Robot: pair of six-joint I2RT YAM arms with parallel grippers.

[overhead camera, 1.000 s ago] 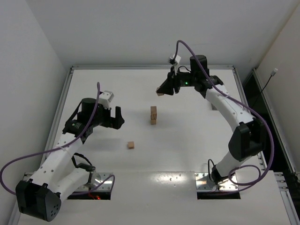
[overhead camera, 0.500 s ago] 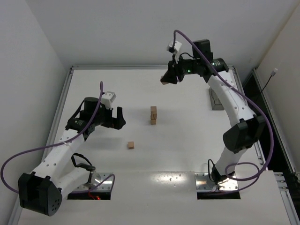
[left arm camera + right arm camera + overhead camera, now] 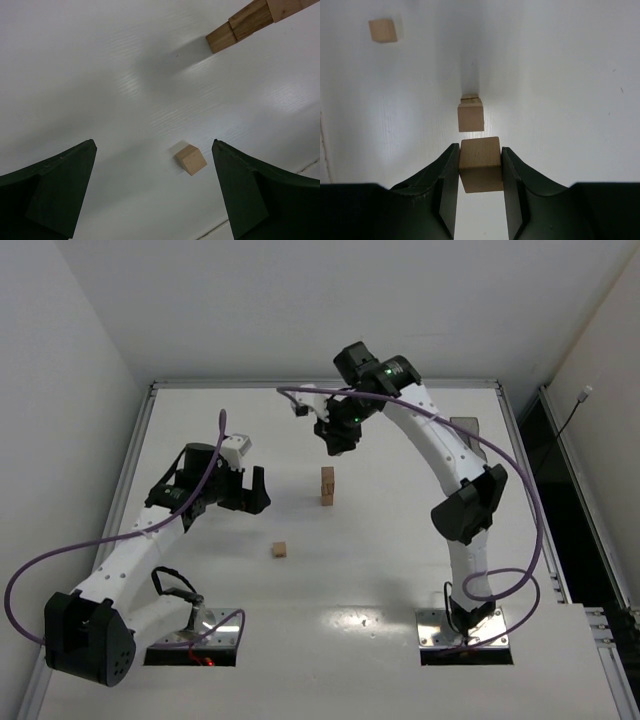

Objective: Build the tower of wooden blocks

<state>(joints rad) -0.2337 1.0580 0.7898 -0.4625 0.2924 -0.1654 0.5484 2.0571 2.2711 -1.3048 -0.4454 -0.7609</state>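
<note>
The tower (image 3: 327, 485) is a short upright column of light-brown wood cubes at the table's middle; it also shows in the left wrist view (image 3: 245, 22) and from above in the right wrist view (image 3: 470, 116). My right gripper (image 3: 337, 440) is shut on a wood cube (image 3: 479, 164) and hangs above the table just behind the tower. A loose wood cube (image 3: 280, 550) lies in front of the tower and to its left; it also shows in the left wrist view (image 3: 190, 159) and in the right wrist view (image 3: 382, 30). My left gripper (image 3: 254, 492) is open and empty, left of the tower.
A dark grey box (image 3: 466, 427) sits at the table's right side, partly behind the right arm. Raised metal rails (image 3: 300, 383) edge the white table. Cables loop off both arms.
My right gripper has turned and moved slightly forward with its cube, to just behind the tower. The left arm has barely shifted.
</note>
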